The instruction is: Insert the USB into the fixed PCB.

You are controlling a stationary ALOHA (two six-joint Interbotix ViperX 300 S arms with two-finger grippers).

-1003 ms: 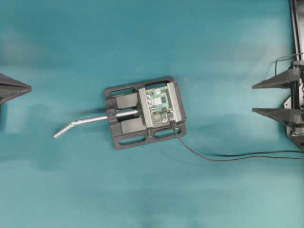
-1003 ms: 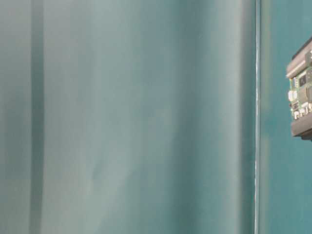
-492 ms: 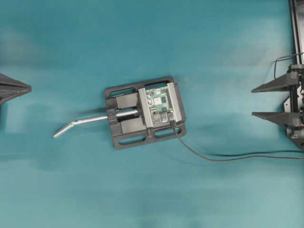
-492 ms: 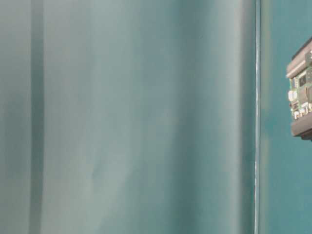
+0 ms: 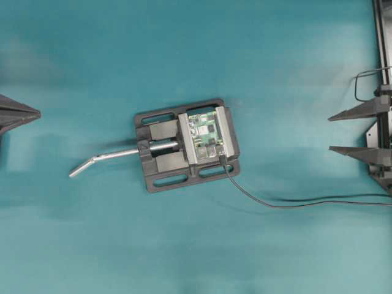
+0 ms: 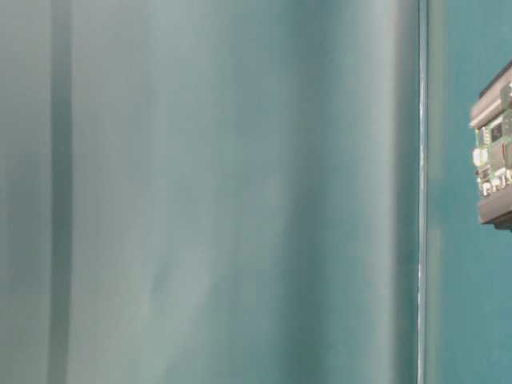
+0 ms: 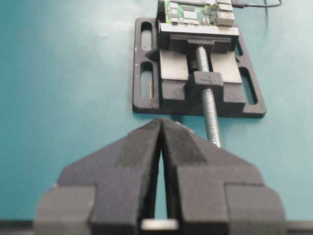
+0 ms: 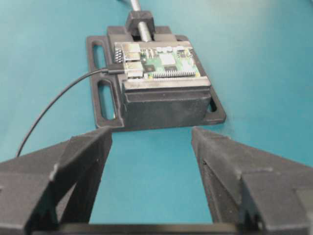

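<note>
The green PCB (image 5: 205,135) is clamped in a black vise (image 5: 162,156) mid-table; the table-level view catches it as the PCB (image 6: 496,152) at the right edge. The USB (image 5: 222,160) sits with its tip in a silver socket at the board's edge, seen in the right wrist view as the USB (image 8: 115,71). Its thin black cable (image 5: 288,204) trails off to the right. My right gripper (image 5: 331,133) is open and empty, well to the right of the vise; up close the right gripper (image 8: 150,132) faces the board. My left gripper (image 5: 37,113) is shut at the far left, and the left gripper (image 7: 160,121) holds nothing.
The vise's bent silver handle (image 5: 104,160) sticks out to the left toward my left gripper, its threaded screw (image 7: 208,105) running into the vise. Teal table surface surrounds the vise. A black frame (image 5: 383,37) runs along the right edge.
My right gripper has drawn back slightly to the right, away from the vise, still open. The USB, board, vise and left gripper have not moved.
</note>
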